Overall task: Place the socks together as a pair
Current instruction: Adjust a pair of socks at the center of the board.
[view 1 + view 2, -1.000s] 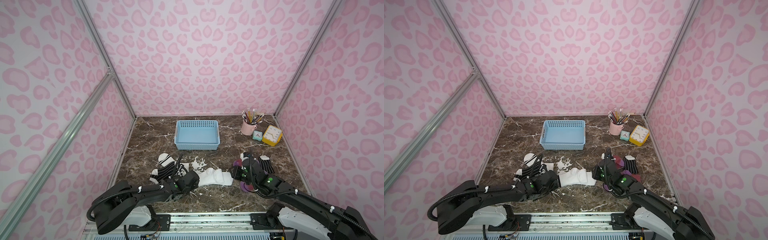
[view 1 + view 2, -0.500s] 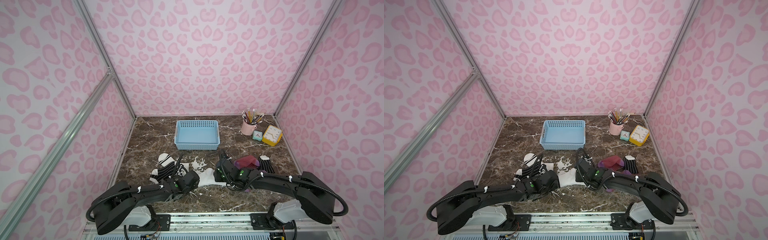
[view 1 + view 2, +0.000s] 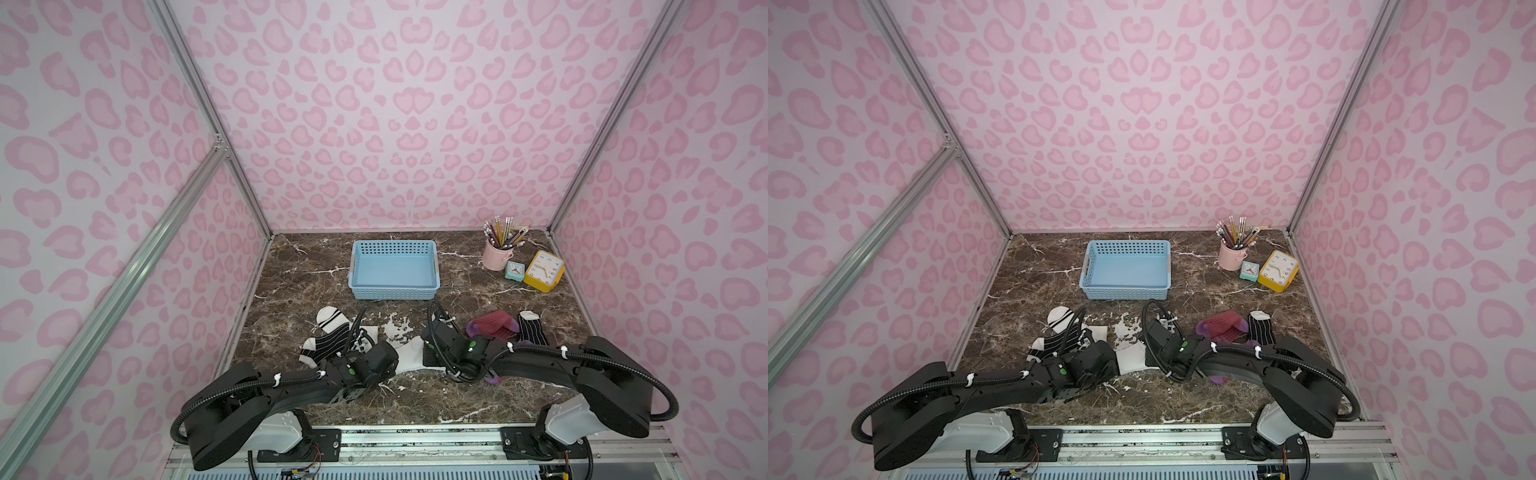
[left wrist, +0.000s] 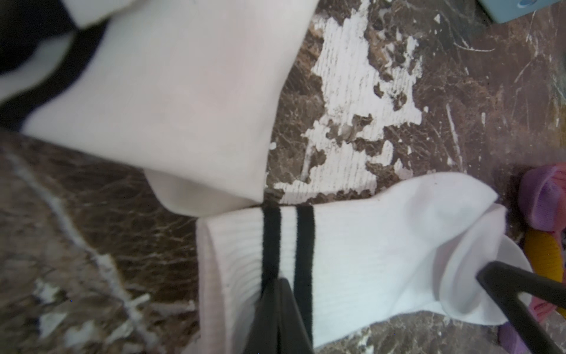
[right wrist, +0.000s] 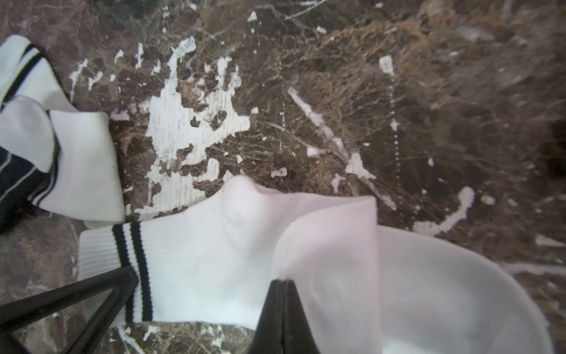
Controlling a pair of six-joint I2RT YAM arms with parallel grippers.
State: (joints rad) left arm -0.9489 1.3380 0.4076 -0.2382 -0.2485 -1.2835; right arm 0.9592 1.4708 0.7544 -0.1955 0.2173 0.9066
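The right gripper (image 5: 281,286) has crossed from the maroon sock (image 3: 494,326) to the white sock (image 5: 214,251) and pinches its foot end, while the left gripper (image 4: 277,283) pinches its cuff.

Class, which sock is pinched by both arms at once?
The white sock lying in the middle: left fingers pinch by its black bands, right fingers its foot. The second white sock, maroon sock and black socks lie free.
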